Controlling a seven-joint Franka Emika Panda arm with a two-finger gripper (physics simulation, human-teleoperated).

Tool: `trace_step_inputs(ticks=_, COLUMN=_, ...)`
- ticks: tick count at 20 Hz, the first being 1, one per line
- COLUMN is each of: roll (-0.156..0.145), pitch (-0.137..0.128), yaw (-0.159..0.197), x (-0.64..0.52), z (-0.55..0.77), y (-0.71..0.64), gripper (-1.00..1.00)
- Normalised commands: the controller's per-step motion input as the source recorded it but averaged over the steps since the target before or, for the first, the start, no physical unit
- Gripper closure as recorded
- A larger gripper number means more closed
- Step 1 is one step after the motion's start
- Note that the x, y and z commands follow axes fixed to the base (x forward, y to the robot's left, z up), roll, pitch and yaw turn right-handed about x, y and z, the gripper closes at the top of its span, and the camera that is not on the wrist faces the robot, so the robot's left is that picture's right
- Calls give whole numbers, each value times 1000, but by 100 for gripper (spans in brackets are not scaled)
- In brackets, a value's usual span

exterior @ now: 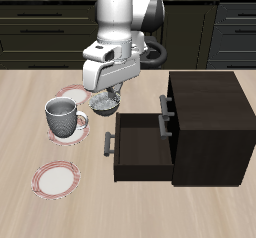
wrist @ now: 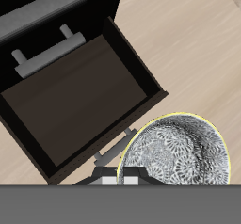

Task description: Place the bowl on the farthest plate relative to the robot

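While the hand (exterior: 106, 98) hangs above the table, the bowl (exterior: 104, 104) sits clamped between its fingers.

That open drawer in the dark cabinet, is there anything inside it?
The open drawer looks empty: only its bare dark floor shows in the wrist view. The bowl is outside the drawer's front, so it hides none of that floor.

The exterior camera looked down from the front and above, facing the robot base at the table's (exterior: 40, 92) back, taking in the dark cabinet (exterior: 205, 122) and its open drawer (exterior: 140, 147). The wrist camera looked steeply downward from close above, turned half a turn. Both views shared the open drawer (wrist: 75, 101) and the bowl (wrist: 179, 152).
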Motion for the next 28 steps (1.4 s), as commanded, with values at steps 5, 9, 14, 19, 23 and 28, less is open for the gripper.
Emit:
trace_step_inputs(ticks=5, roll=-35, pitch=32, yaw=-221, x=143, z=225, y=-253, gripper=100)
trace_step_inputs(ticks=9, roll=2, pitch=23, yaw=-115, x=74, z=161, y=-75, gripper=100)
trace_step_inputs(ticks=14, roll=-12, pitch=64, yaw=-199, x=128, z=172, y=-136, gripper=100)
trace_step_inputs(ticks=19, roll=-9, pitch=32, yaw=-169, x=93, z=177, y=-119, gripper=100)
trace_step_inputs(ticks=23, roll=27, pitch=152, yaw=-344, x=133, z=61, y=-147, gripper=100)
trace_step_inputs(ticks=28, roll=8, pitch=-6, yaw=-98, x=16, z=173, y=-29, gripper=100)
